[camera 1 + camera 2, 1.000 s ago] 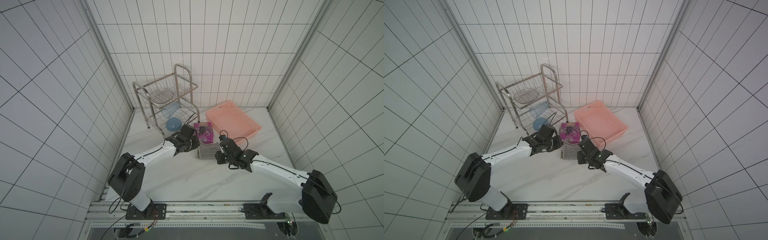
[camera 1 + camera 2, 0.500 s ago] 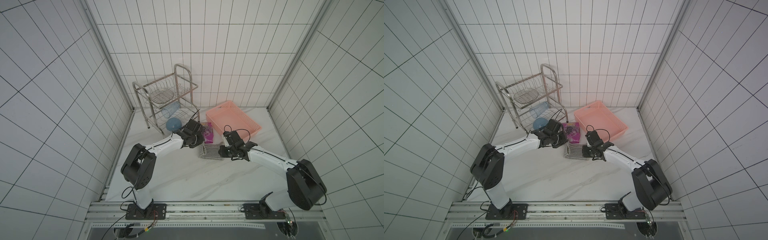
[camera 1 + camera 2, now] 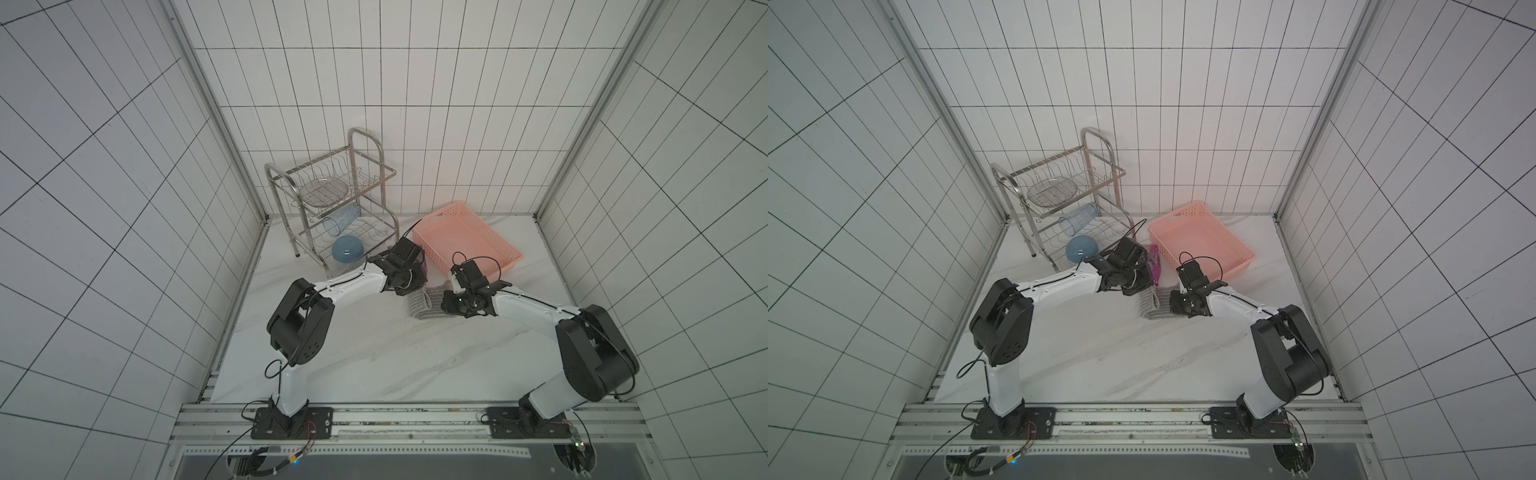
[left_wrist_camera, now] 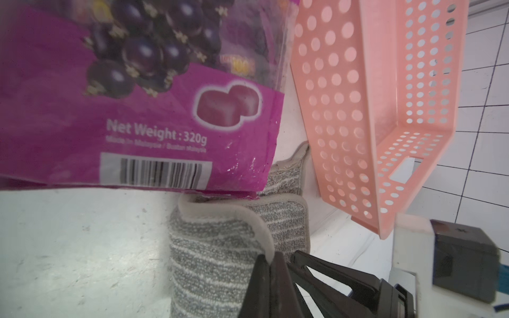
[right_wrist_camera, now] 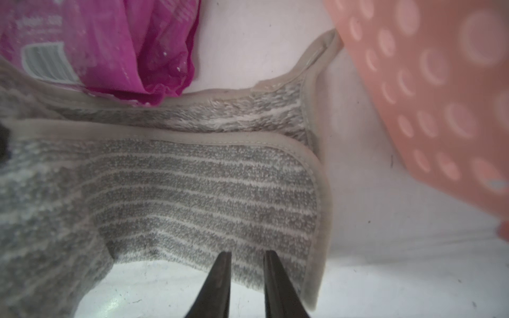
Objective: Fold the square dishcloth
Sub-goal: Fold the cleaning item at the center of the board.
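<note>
The first fold is judged in hand. The square dishcloth [image 3: 428,303], lying beside the pink basket [image 4: 338,110] and partly under the snack packet [image 4: 137,110], is clamped by the left gripper [image 4: 271,256]. The lifted edge must next be laid flush.

One dishcloth [image 3: 428,303], one packet [image 4: 137,110], one basket [image 4: 330,96], one rack [image 3: 365,183]

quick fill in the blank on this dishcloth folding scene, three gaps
1. The left end effector pinches the square dishcloth by its plain ____.
2. The dishcloth's pattern is fine light-and-dark ____.
3. The right end effector hovers part open over the dishcloth beside a perforated basket coloured ____.

Missing words: border; stripes; pink
</note>
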Robot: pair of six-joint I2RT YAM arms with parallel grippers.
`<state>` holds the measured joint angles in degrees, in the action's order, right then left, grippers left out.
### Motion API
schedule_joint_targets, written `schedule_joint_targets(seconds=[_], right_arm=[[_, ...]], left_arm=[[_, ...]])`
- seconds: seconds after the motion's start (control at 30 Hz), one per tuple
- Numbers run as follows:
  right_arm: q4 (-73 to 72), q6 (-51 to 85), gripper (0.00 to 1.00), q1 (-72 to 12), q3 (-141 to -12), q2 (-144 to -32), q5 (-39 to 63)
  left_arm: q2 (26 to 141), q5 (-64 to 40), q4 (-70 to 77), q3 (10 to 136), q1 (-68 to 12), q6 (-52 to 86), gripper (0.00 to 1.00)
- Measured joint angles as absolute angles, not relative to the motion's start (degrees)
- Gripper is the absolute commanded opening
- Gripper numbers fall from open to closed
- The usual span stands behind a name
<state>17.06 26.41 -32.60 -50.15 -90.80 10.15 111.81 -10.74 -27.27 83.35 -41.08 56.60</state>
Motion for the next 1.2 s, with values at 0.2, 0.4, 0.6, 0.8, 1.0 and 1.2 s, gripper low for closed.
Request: schedule_joint_targets(seconds=[0.2,0.4,0.6,0.8,1.0,1.2], right_arm=[[16.4,26.6,0.24,-32.2,-50.2,-93.5,10.3],[16.3,26.7,0.25,-31.7,-50.2,-93.7,10.5],[18.2,26.4,0.28,-31.5,-50.1,-87.6,9.5],[19.8,26.1,0.35,-31.1,-50.1,-79.4,8.9],[20.3,25.6,0.44,-29.8,-50.0,-78.5,11.6],[20.0,23.3,0.48,-29.6,-49.3,-78.5,15.4]], left_arm=[[114.7,-12.3,-26.9,84.4,-42.0,57.5,0.00],[116.3,-13.2,-26.5,86.1,-42.7,58.3,0.00],[118.2,-14.4,-25.5,87.9,-43.1,58.5,0.00],[119.0,-15.4,-25.5,89.2,-43.1,58.5,0.00],[119.0,-16.0,-25.0,90.4,-43.1,58.4,0.00],[119.2,-17.4,-24.4,90.7,-43.1,58.0,0.00]])
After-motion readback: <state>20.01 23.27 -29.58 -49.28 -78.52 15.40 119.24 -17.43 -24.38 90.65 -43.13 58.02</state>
